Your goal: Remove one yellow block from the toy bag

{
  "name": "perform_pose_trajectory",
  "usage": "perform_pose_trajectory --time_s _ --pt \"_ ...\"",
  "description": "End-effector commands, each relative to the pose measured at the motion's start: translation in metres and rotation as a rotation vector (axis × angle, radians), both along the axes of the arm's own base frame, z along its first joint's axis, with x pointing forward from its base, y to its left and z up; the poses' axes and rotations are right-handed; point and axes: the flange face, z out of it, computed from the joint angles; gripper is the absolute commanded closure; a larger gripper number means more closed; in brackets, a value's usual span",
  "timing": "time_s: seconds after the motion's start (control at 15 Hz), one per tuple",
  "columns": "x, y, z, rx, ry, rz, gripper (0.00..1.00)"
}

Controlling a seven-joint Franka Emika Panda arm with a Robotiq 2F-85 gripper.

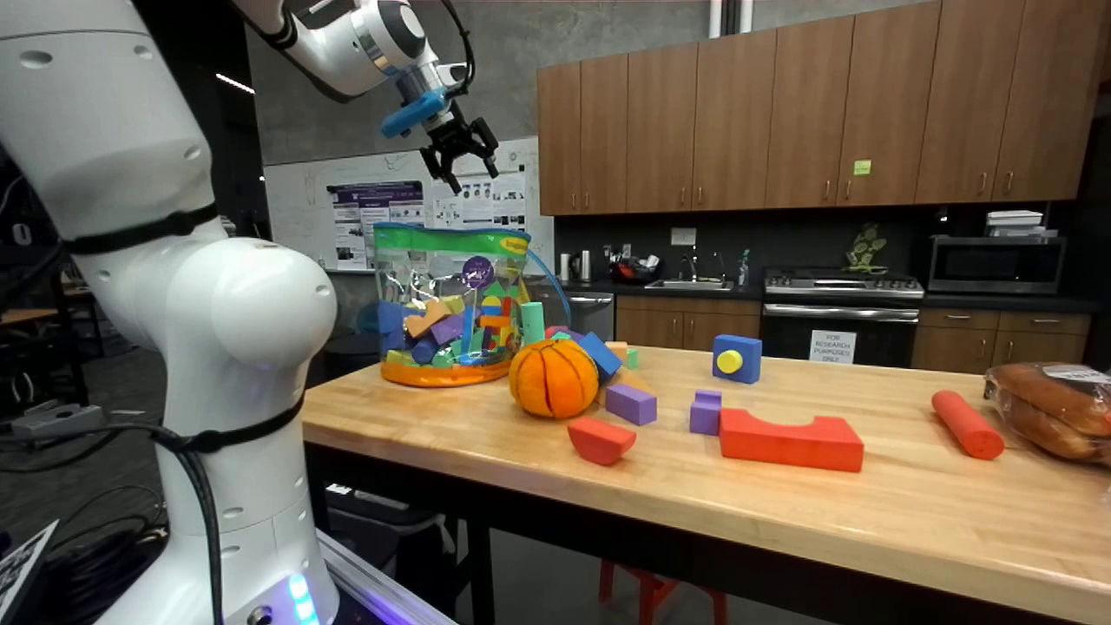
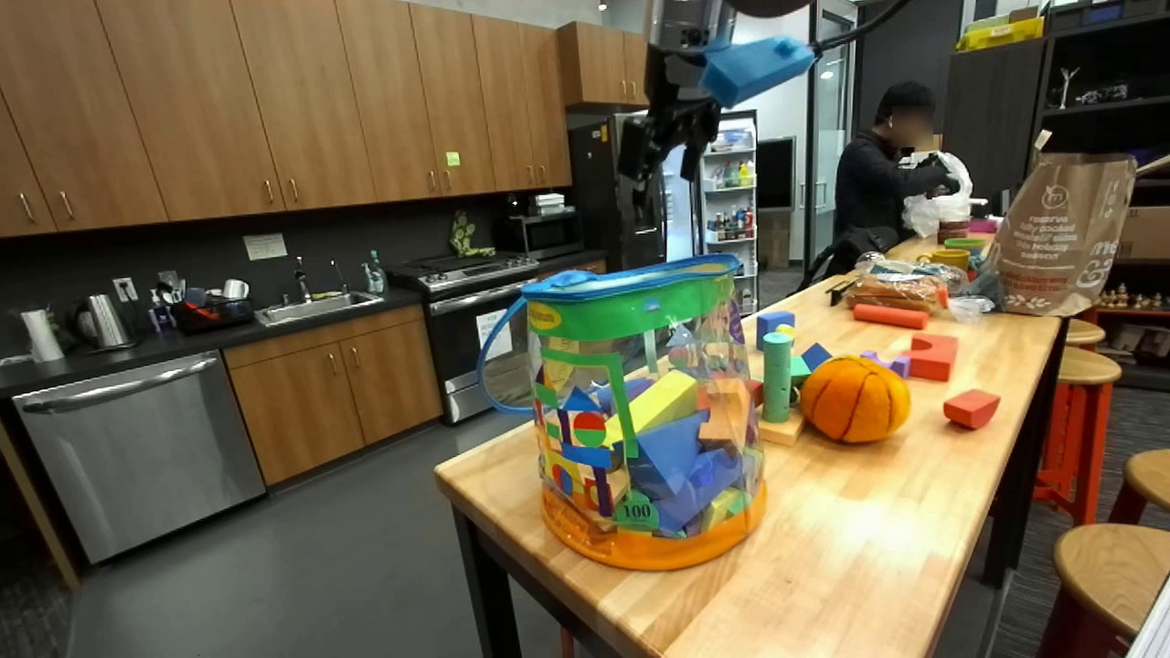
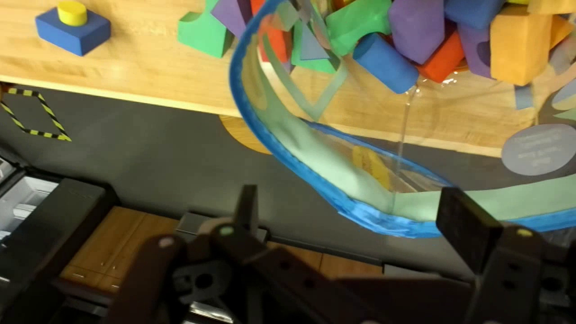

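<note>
The toy bag [image 1: 451, 240] stands upright on the wooden table, its clear walls showing colourful blocks inside. In an exterior view [image 2: 631, 315] a long yellow block [image 2: 660, 404] shows through the wall, tilted on top of blue blocks. In the wrist view the bag's blue rim [image 3: 355, 209] frames its open top, with blocks at the upper right; the yellow block is not clear there. My gripper [image 1: 476, 180] is above the bag, apart from its rim. It also shows in an exterior view [image 2: 665, 178]. In the wrist view the fingers [image 3: 348, 198] are wide apart with nothing between them.
An orange ball [image 1: 554, 379] and a green cylinder [image 2: 776, 376] stand close beside the bag. Farther along the table are a blue block with a yellow peg [image 1: 736, 358], a red arch [image 1: 790, 440] and a red cylinder [image 1: 966, 424]. The bag is near the table's end.
</note>
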Motion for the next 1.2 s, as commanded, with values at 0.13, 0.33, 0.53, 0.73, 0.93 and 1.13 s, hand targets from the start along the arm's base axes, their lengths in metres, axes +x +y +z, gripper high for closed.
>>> perform_pose_trajectory --time_s 0.13,0.33,0.53,0.73,0.93,1.13 --pt "0.036 0.040 -0.061 -0.007 0.160 0.091 0.00" --pt "0.046 0.033 -0.106 0.006 0.306 0.076 0.00" --pt "0.054 0.016 -0.139 0.041 0.427 0.040 0.00" --pt "0.059 -0.003 -0.154 0.078 0.497 -0.001 0.00" --pt "0.060 -0.017 -0.159 0.139 0.532 -0.033 0.00" --pt "0.057 -0.018 -0.157 0.215 0.536 -0.051 0.00"
